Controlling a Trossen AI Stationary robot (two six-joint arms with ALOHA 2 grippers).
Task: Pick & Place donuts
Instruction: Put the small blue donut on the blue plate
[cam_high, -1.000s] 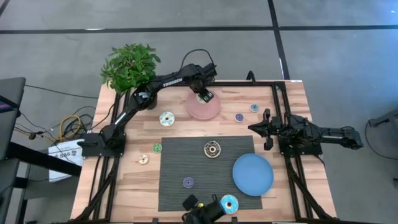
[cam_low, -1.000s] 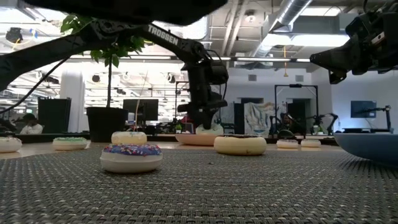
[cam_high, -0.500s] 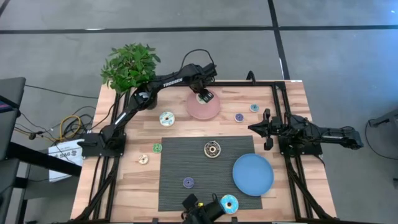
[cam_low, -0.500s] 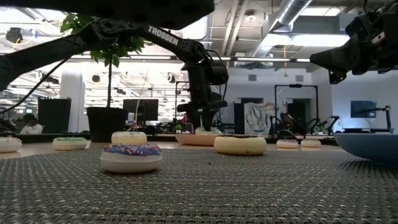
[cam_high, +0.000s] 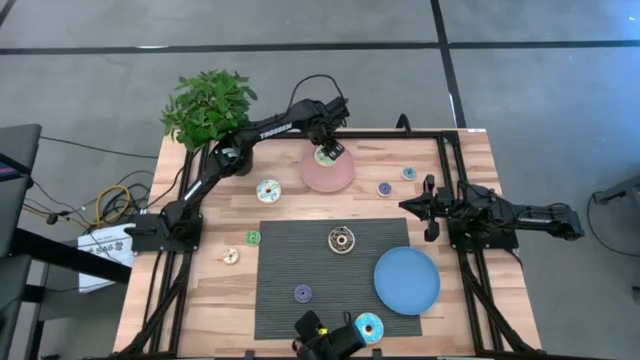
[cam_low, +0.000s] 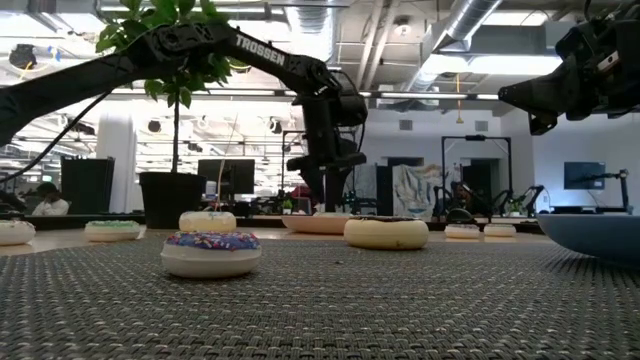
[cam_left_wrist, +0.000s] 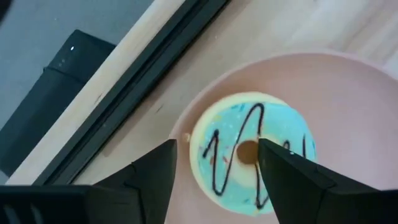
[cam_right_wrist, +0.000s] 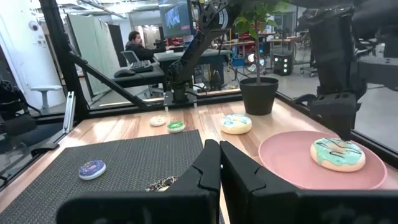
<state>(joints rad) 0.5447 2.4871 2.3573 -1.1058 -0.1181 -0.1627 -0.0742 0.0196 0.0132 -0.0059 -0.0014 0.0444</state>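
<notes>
One cyan donut (cam_left_wrist: 252, 152) on pink plate (cam_left_wrist: 367, 124), left hand (cam_left_wrist: 214, 171) open above, empty.

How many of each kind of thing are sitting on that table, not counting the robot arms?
Donuts: 9
Plates: 2, the pink plate and the blue plate
Potted plant: 1
Total: 12

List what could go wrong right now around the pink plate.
1. The left gripper hangs open right above the cyan donut on the pink plate; a sideways move could catch it and drag it.
2. That donut lies near the plate's rim on the table-edge side, so a nudge might push it off.
</notes>
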